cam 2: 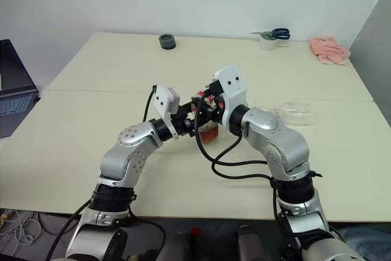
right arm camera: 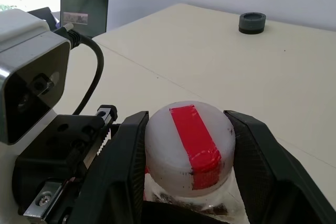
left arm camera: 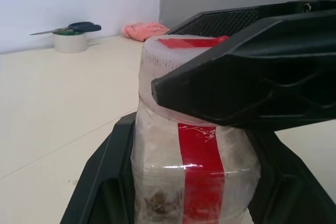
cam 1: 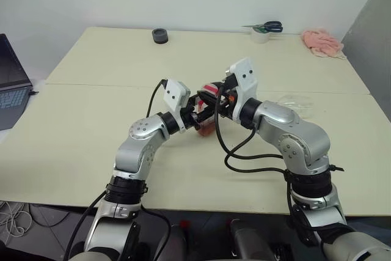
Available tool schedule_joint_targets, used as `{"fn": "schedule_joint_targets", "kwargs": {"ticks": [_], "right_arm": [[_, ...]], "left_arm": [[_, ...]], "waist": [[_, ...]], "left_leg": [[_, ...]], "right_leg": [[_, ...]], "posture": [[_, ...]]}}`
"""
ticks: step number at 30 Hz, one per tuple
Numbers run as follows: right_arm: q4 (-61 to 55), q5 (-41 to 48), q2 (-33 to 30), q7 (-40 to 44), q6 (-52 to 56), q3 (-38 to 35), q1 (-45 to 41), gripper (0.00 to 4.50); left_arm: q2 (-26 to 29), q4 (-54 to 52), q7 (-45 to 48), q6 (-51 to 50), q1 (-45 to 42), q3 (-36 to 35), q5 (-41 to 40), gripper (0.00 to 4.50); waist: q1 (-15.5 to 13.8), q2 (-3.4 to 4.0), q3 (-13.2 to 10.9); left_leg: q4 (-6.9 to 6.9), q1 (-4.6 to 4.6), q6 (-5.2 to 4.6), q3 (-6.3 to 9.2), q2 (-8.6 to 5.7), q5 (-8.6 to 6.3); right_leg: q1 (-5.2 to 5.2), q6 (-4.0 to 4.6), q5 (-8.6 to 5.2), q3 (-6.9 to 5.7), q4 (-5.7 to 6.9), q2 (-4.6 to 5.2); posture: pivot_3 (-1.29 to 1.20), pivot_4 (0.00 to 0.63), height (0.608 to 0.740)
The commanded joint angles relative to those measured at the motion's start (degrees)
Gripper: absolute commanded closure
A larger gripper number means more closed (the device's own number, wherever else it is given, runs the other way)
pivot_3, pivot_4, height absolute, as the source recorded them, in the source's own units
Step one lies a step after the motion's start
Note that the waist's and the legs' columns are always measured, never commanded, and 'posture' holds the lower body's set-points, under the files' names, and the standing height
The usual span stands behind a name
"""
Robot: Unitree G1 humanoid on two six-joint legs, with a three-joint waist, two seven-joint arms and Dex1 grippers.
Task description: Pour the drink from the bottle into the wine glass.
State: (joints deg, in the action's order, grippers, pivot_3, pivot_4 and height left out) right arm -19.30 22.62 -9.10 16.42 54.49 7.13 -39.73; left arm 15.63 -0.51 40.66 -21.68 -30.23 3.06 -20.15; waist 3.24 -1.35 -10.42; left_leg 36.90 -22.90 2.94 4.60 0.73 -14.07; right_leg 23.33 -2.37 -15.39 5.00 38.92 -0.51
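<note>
One bottle stands upright near the middle of the tabletop, with both arms meeting at it. The left pincer is clamped narrow on the bottle's body, a finger on each side. The right pincer has its two fingers set around the cap, a white cap with a red tape strip across its top; they look to be touching it on both sides. A red label strip runs down the clear plastic side, and reddish-brown drink shows low in the bottle.

One wine glass lies on its side on the tabletop, to the right of the right arm and apart from the bottle.

Along the far edge there is one dark tape roll, one white tape roll with one pair of blue-handled scissors resting on top, and one crumpled pink cloth at the far right corner. One open laptop sits off the left side.

The tabletop is pale cream, with a seam running across it. Behind it stands a plain white wall; a grey panel rises at the right.
</note>
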Motion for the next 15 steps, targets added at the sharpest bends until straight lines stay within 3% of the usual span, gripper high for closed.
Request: {"fn": "schedule_joint_targets", "kwargs": {"ticks": [1, 4, 6, 9, 15], "right_arm": [[1.7, 1.2, -4.3, 8.1, -5.5, -1.2, -1.9, 2.56], [2.0, 9.6, -14.2, 30.1, -8.6, -1.6, -2.1, 2.56], [4.2, 12.2, -19.4, 39.5, -10.1, -1.8, -2.2, 2.56], [11.9, 7.5, -21.8, 42.2, -15.8, -0.2, -4.2, 2.56], [14.3, 7.2, -23.0, 44.0, -16.9, -0.4, -4.1, 2.56]], "left_arm": [[0.6, -4.2, 1.9, 0.0, -1.2, -0.2, -2.1, 2.36], [1.4, -5.5, 4.6, -0.6, -1.2, -0.2, -3.8, 2.36], [2.0, -7.2, 6.2, -2.3, -1.1, -0.4, -6.0, 2.36], [3.0, -10.0, 7.3, -5.2, -0.6, -0.8, -8.7, 2.36], [4.1, -11.2, 6.6, -5.4, 0.2, -1.3, -8.6, 2.36]], "waist": [[0.0, 0.0, 0.0], [-0.2, 0.0, -0.1], [-0.4, 0.06, -0.3], [0.4, 0.08, -0.3], [0.8, 0.15, -0.3]], "left_leg": [[0.0, 0.0, 0.0, 0.0, 0.0, 0.0], [0.04, -0.05, 0.0, -0.02, -0.04, 0.0], [0.03, -0.09, -0.01, -0.03, -0.08, -0.01], [0.0, -0.02, -0.03, -0.05, -0.04, -0.03], [0.0, 0.06, -0.03, -0.05, 0.1, -0.02]], "right_leg": [[0.0, -0.01, 0.0, 0.0, 0.0, 0.0], [-0.01, -0.1, -0.05, -0.01, -0.07, 0.01], [-0.01, -0.1, -0.05, -0.01, -0.12, 0.05], [-0.05, -0.06, -0.03, 0.0, -0.16, 0.04], [-0.01, -0.26, -0.18, 0.08, 0.02, -0.16]], "posture": [[0.0, 0.15, 0.74], [0.0, 0.15, 0.74], [0.0, 0.15, 0.74], [0.0, 0.15, 0.74], [0.0, 0.15, 0.74]]}}
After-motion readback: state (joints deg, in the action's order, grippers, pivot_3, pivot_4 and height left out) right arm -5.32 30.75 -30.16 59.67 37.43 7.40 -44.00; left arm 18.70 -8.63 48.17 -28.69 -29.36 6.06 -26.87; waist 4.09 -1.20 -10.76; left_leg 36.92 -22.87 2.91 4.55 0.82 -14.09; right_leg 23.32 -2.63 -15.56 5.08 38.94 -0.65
